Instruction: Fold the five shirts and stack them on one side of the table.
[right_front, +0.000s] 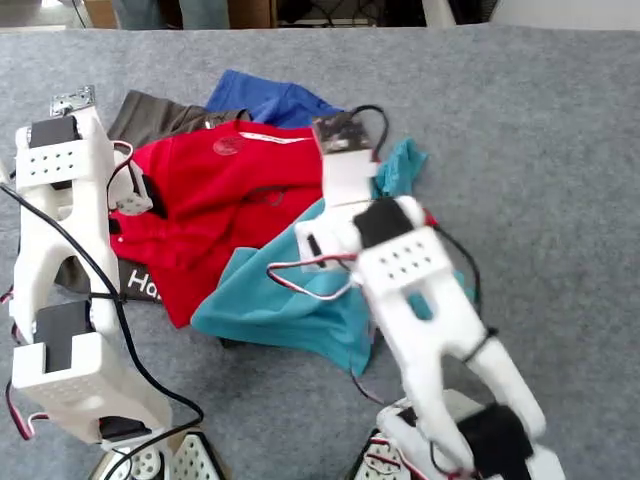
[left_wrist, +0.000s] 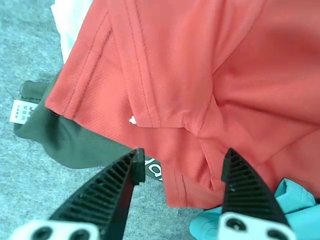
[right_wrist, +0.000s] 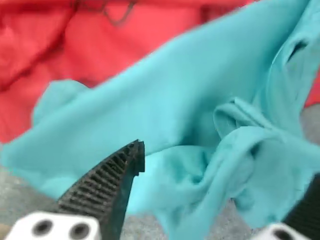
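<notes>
Now | left gripper (left_wrist: 183, 155) spread wide over red shirt (left_wrist: 210, 60) | right gripper (right_wrist: 225, 170) gaping above teal shirt (right_wrist: 190, 95) | cloth light, limp, likely bunches | pinch hem or shoulder seam

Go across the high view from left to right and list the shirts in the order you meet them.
dark olive shirt → red shirt → teal shirt. The blue shirt is left out: it lies at the far edge of the pile, within the red shirt's span, so its place in the order is unclear.
</notes>
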